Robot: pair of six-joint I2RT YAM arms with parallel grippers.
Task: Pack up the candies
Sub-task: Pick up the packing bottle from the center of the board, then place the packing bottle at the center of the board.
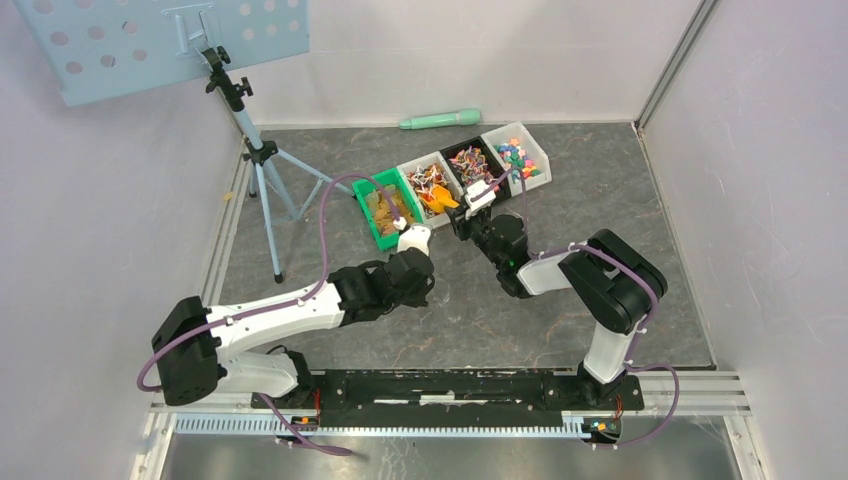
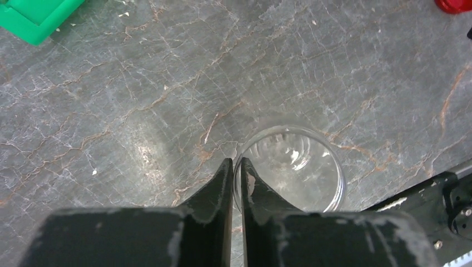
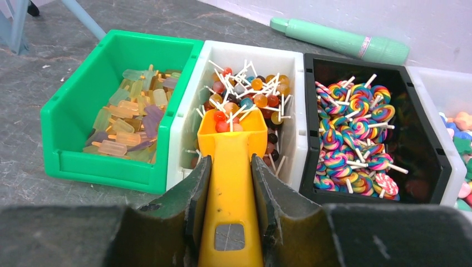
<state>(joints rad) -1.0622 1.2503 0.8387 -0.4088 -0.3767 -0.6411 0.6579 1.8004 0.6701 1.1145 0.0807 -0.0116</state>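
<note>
My right gripper (image 3: 231, 158) is shut on the handle of the yellow scoop (image 3: 232, 142). The scoop's bowl holds a few red and orange candies (image 3: 225, 123) over the white bin (image 3: 192, 89) of ball lollipops. More candies fill the green bin (image 3: 67, 119), the black bin (image 3: 426, 139) and the far right bin (image 1: 520, 158). My left gripper (image 2: 237, 162) pinches the rim of a clear empty jar (image 2: 303, 167) standing on the table, one finger inside and one outside.
A red round lid (image 2: 453, 4) lies at the far right edge of the left wrist view. A mint-green tube (image 3: 339, 39) rests behind the bins by the back wall. A tripod (image 1: 262, 170) stands at the left.
</note>
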